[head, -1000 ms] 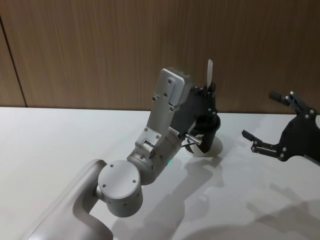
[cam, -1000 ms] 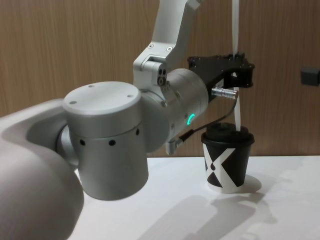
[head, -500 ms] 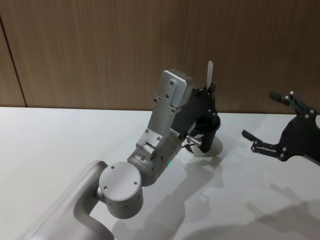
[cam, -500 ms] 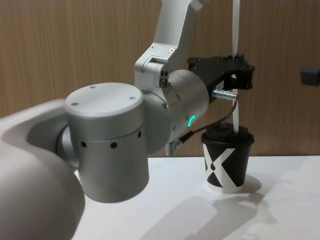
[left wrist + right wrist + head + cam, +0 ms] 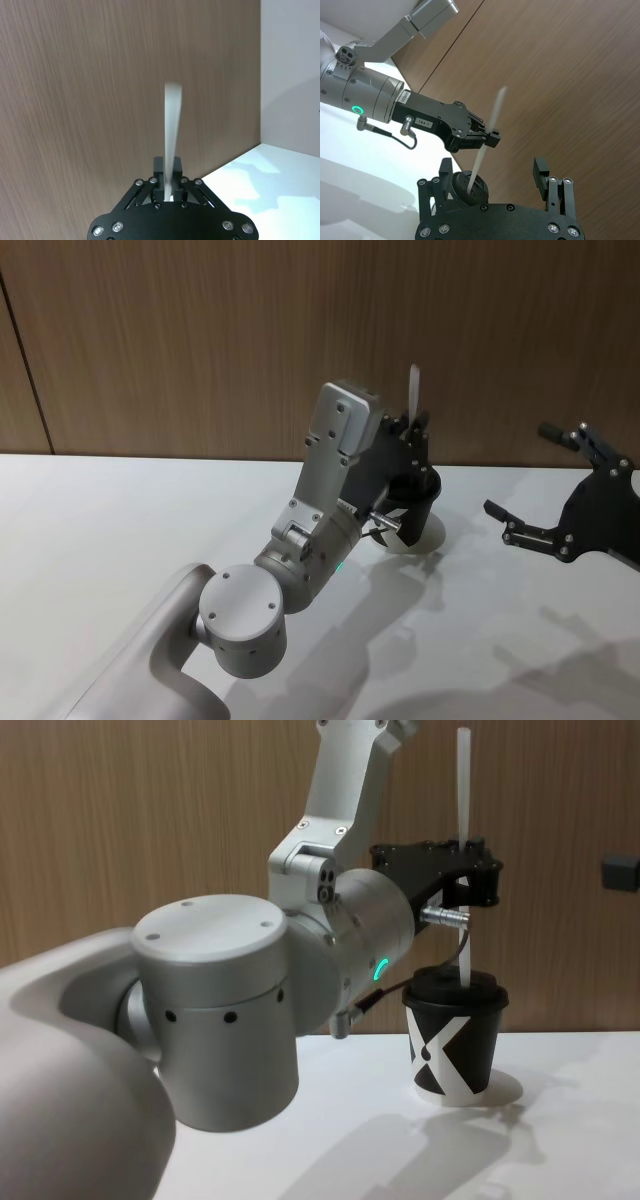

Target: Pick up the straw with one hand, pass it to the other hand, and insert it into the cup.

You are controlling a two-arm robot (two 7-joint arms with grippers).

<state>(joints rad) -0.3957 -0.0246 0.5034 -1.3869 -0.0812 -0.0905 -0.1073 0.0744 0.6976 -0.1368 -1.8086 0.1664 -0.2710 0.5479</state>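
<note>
The straw (image 5: 462,790) stands nearly upright, white and thin, with my left gripper (image 5: 468,880) shut on its middle. Its lower end meets the domed lid of the black cup (image 5: 455,1045), which carries a white X mark. How deep the tip sits I cannot tell. In the head view the straw (image 5: 414,388) rises above the left gripper (image 5: 414,432), which partly hides the cup (image 5: 428,506). The left wrist view has the straw (image 5: 172,130) between the shut fingers. My all-black right gripper (image 5: 525,472) hangs open to the right of the cup, holding nothing.
The white table (image 5: 100,530) runs up to a brown wooden wall (image 5: 200,340) just behind the cup. My bulky silver left arm (image 5: 300,540) reaches across the middle of the table. Bare table lies left of and in front of the cup.
The left gripper has lowered the straw and shifted slightly left. The straw's top end has come down into the chest view. The right gripper has not moved.
</note>
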